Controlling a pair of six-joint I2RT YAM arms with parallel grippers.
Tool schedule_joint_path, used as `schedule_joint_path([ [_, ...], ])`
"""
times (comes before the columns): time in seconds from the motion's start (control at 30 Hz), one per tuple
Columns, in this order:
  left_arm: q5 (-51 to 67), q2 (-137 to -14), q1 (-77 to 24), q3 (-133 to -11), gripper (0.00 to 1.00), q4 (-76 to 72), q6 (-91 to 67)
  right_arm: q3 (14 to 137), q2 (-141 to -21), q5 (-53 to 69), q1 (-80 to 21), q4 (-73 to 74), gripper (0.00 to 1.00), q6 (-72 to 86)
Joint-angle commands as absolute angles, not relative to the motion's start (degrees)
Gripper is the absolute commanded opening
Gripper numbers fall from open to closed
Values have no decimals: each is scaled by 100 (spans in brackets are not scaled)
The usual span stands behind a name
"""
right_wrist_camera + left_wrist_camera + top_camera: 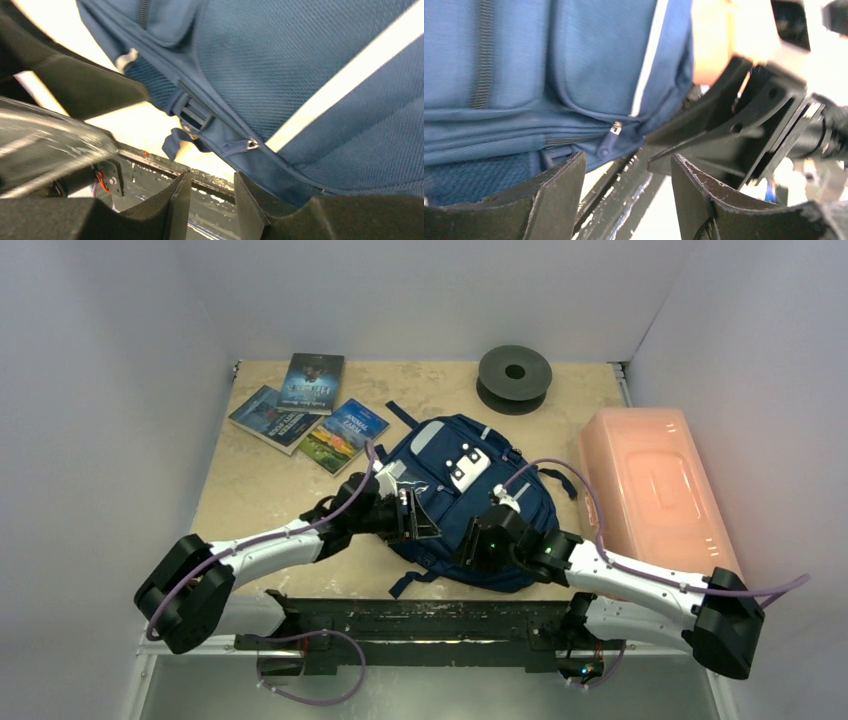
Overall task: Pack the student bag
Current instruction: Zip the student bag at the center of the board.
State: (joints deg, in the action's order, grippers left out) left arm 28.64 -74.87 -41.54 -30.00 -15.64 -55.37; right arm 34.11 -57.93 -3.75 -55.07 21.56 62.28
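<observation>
The student bag [470, 495] is a navy backpack with white trim, lying flat in the middle of the table. My left gripper [412, 516] is at its left side near the front, open and empty. In the left wrist view its fingers [626, 161] stand apart just below a blue zipper pull [607, 144]. My right gripper [478, 542] is over the bag's near edge, open and empty. In the right wrist view its fingers [212, 177] sit just below the same zipper pull [239, 146] and a strap buckle [194, 115]. The bag's zippers look closed.
Three books [315, 380] [270, 418] [343, 435] lie at the back left. A dark grey spool [514, 375] stands at the back. A pink translucent box [650, 485] lies along the right edge. The black base rail [420, 620] runs along the near edge.
</observation>
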Motion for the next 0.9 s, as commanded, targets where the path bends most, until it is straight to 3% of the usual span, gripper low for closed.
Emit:
schedule_joint_path([
  [0.0, 1164, -7301, -4148, -3747, 62, 180, -5670, 3057, -5908, -687, -5619, 1688, 40, 7868],
  [0.27, 324, -7909, -4351, -4277, 56, 1229, -6706, 3282, -6311, -1496, -5938, 2238, 49, 9201],
  [0.53, 18, -8115, -4530, -4348, 56, 1780, -7499, 3547, -6952, -1691, -6087, 2362, 47, 9840],
  [0.73, -233, -8289, -4536, -4333, 56, 1920, -7783, 3865, -7315, -2182, -6163, 2629, 39, 10215],
  [0.87, -401, -8433, -4543, -4382, 56, 1985, -7811, 3995, -7576, -2322, -6205, 2755, 22, 10397],
])
